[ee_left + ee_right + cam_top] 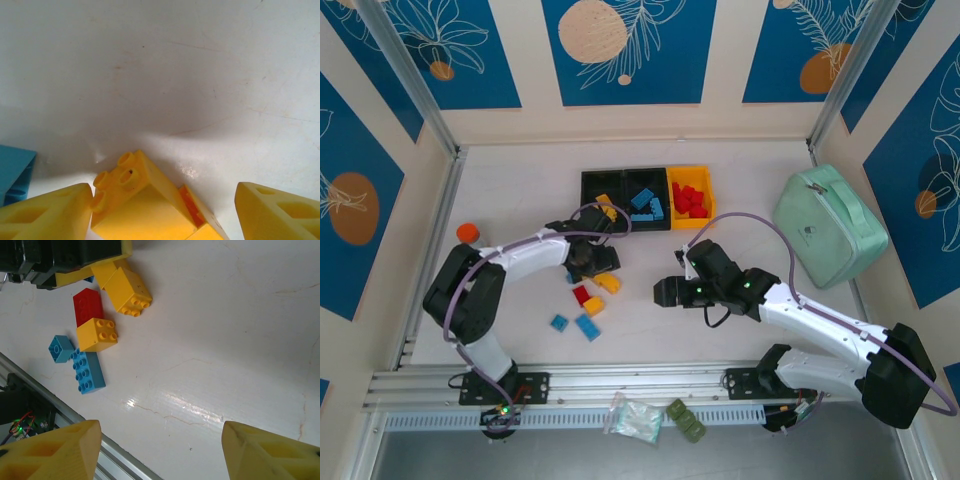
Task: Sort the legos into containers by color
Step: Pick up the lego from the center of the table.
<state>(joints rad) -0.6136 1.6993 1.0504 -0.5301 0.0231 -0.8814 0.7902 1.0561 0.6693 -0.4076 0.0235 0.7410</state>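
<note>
Three joined bins stand at the back: a black one [603, 187] holding a yellow lego, a black one [645, 200] with blue legos, and a yellow one [691, 190] with red legos. My left gripper [592, 262] [163, 195] is open and low over the table, its fingers either side of a yellow brick [135, 200] [608, 283] that lies nearer the left finger [50, 212]. A blue brick [15, 172] sits beside that finger. Loose on the table are a red brick [89, 305], a yellow one [97, 334] and two blue ones [61, 348] [87, 371]. My right gripper [665, 292] [161, 432] hangs open over bare table.
A mint-green case [830, 225] lies at the right. An orange-capped jar [468, 232] stands by the left wall. A clear bag [635, 417] and a green ridged lump [686, 420] rest below the front rail [640, 385].
</note>
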